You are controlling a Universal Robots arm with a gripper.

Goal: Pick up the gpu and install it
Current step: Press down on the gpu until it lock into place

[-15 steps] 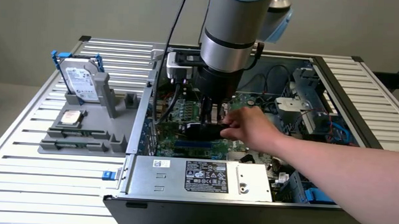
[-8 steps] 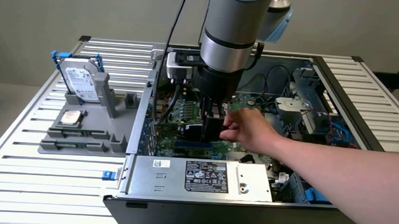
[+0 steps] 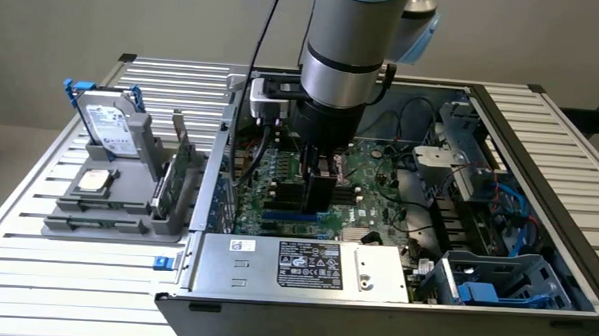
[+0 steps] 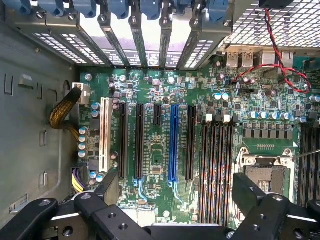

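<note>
Gripper [image 3: 317,189] hangs low inside the open PC case [image 3: 539,146], over the motherboard [image 3: 364,189]. Matte black fingers [image 4: 252,192], blocky w/ round screw holes, stand wide apart in wrist view w/ nothing between them, just bare board underneath. Arm [image 3: 349,43] is smooth grey metal cylinder w/ light blue cap.

The gpu [image 3: 183,168] is well apart from gripper, outside the case on exterior view's left: thin flat card, green board, standing on edge in a slot of the grey plastic holder [image 3: 108,225], just beside the case's side wall.

Same holder carries a silver hard drive [image 3: 113,128] w/ white label, upright in blue-clipped frame, and a small square metallic chip [image 3: 96,179] lying flat in front of it.

Motherboard: glossy green PCB, dense w/ small parts. Wrist view shows long narrow slots in a row: one white slot [image 4: 104,135], several black, one blue slot [image 4: 173,142], then a bank of black RAM slots [image 4: 215,170], and a square metal CPU socket [image 4: 267,170]. Perforated metal slot covers [image 4: 145,45] w/ blue clips line the case's rear edge. Yellow braided cable bundle [image 4: 62,112] at board edge; red/black twisted wires [image 4: 272,65] loop over board corner.

Case is grey sheet metal; silver PSU box [image 3: 301,265] w/ black label at its near edge, grey drive cage w/ blue plastic clips to exterior view's right. All sits on ribbed aluminium surface [image 3: 56,279].
</note>
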